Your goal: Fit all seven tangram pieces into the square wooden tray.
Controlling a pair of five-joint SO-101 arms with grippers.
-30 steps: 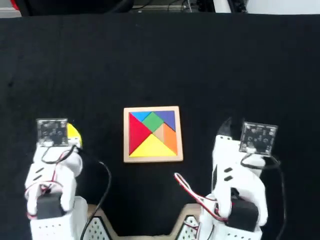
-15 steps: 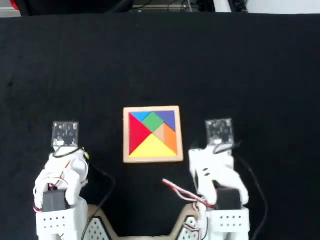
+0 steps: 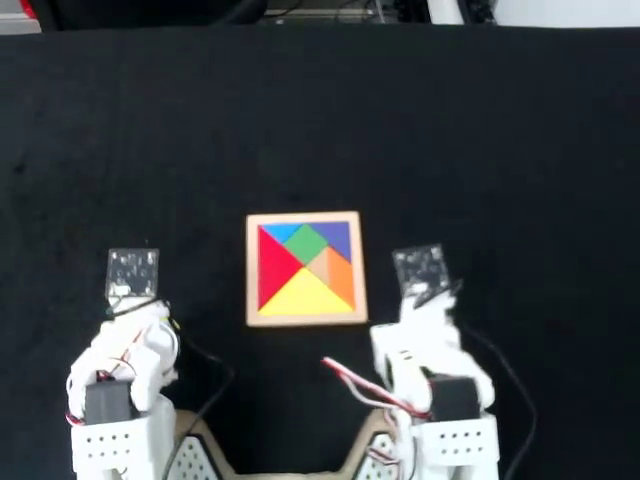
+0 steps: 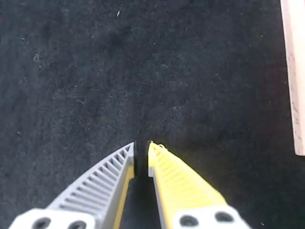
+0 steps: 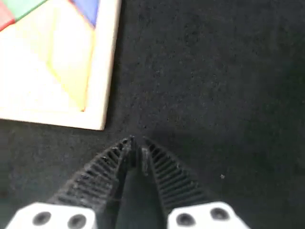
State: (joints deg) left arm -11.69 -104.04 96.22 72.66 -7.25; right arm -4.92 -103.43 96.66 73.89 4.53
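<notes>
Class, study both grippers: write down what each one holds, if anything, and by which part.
Nothing is held. The left gripper and the right gripper are both shut and empty over the black cloth, clear of the wooden tray.

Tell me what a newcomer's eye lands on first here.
The tray, in the middle of the black table, is filled edge to edge with bright pieces: red, yellow, orange, green, blue. To either side of it, nearer the front edge, the left gripper and right gripper hang shut and empty over the table.
</notes>
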